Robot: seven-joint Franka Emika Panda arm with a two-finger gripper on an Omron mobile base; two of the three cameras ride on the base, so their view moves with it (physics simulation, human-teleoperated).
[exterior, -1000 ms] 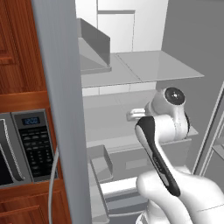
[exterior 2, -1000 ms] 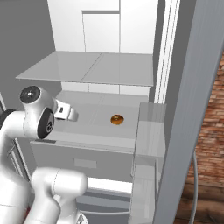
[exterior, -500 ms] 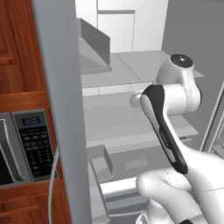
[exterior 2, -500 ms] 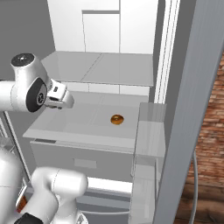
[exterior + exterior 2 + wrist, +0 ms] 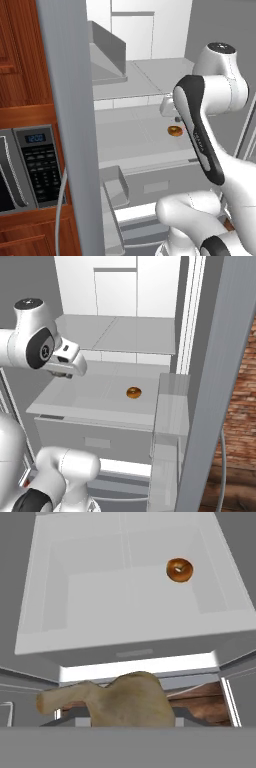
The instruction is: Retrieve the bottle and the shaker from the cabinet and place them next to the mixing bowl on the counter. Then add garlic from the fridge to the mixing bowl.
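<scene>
Pale tan and lumpy, the garlic (image 5: pixel 129 701) sits closest to us in the hand view, right where the jaws' tips would rise. It covers them, so we cannot see the tips themselves. Because the bulb hangs in the air in front of the fridge (image 5: pixel 120 291) and not on any shelf, we judge that the jaws are closed narrowly on it and carry it. That puts us in the last step of the task, with the garlic lifted off the white shelf (image 5: pixel 95 398) and the mixing bowl as its goal. The next move calls for drawing the arm back out between the fridge walls without knocking the bulb loose. After that the base has to turn toward the table, and the bulb can be released over the bowl. Farther in, on the same shelf and well apart from the jaws, lies an orange-brown ring-shaped bun (image 5: pixel 133 392), which should be left alone. We count one garlic bulb and one bun. One microwave (image 5: pixel 35 165) shows beyond the fridge's grey side panel in the left base view.
</scene>
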